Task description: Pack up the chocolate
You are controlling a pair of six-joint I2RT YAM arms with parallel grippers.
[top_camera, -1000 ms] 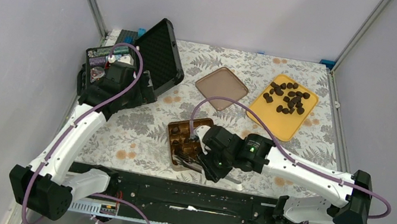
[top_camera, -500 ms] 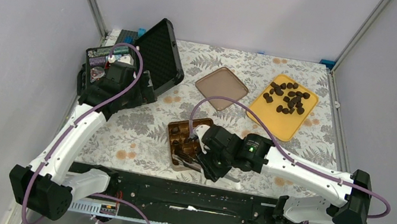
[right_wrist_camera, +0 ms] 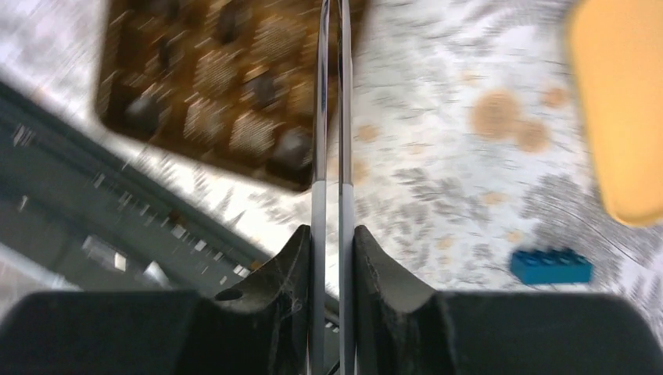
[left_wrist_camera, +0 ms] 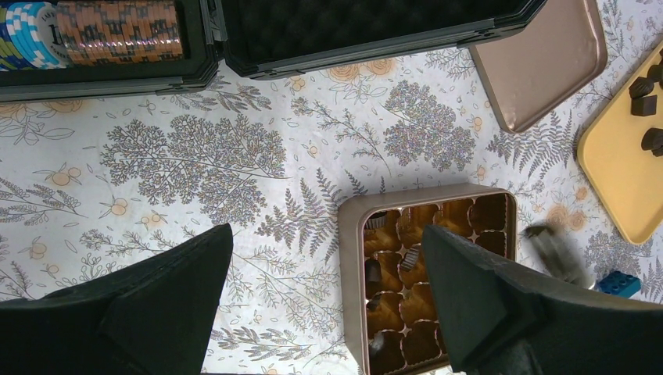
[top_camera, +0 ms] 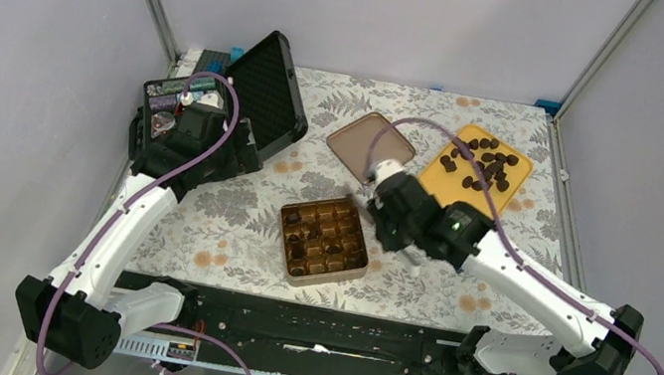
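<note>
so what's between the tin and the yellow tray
Left wrist view: floral cloth, the blurred tweezers in the right hand, and a small blue brick by the yellow tray's corner, right of the tin.

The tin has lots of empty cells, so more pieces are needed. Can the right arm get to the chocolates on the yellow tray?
Probably yes. The right gripper, shut on tweezers, is beside the yellow tray, and the chocolates lie loose and uncovered with nothing standing between.

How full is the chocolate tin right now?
Partly full. A few chocolates sit in compartments of the tin; most compartments show bare gold, and many pieces lie on the yellow tray.
</note>
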